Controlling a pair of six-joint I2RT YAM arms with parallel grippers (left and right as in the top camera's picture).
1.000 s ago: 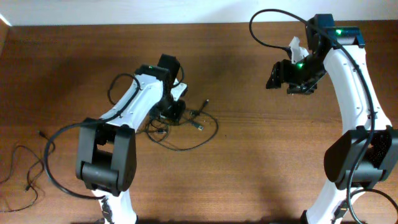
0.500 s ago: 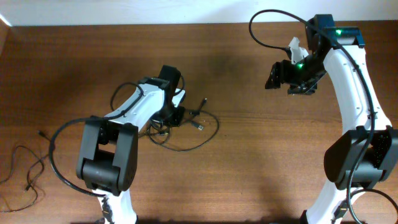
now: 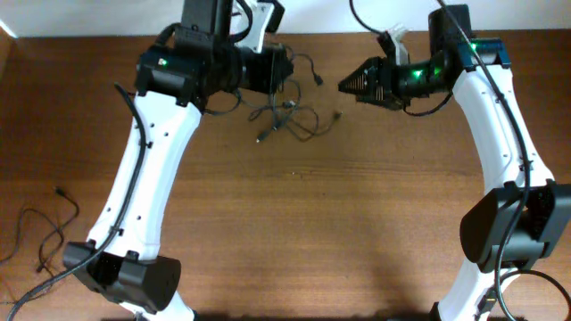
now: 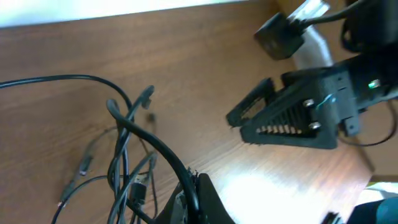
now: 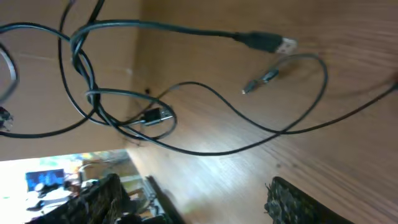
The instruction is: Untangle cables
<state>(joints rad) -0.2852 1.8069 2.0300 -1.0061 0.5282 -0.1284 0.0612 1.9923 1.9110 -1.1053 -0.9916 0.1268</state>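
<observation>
The cables (image 3: 290, 114) form a loose knotted bundle at the far side of the desk (image 3: 294, 223), close to the back edge and between the two arms. The left gripper (image 4: 194, 190) is closed tight on one strand of this bundle. In the left wrist view that black strand runs straight into the pinched fingers. The rest of the tangle spreads out beyond it in crossing loops. Whether the lowest loops rest on the wood or hang just above it cannot be told. The right gripper (image 3: 348, 86) sits just to the right of the bundle with its tip pointing toward it. Its fingers are spread wide with nothing between them, and it is near the cords but not touching them. From the right wrist camera, several ends can be made out. One is a flat metal USB plug (image 5: 273, 43) on a thicker strand at the top. A small slim plug (image 5: 258, 82) lies just below it on a thin looping cord. Another connector (image 5: 155, 116) sits inside the knot where several strands cross. Well apart from all this, a separate thin cord (image 3: 45, 227) lies in loose curves on the desk near the left edge.
</observation>
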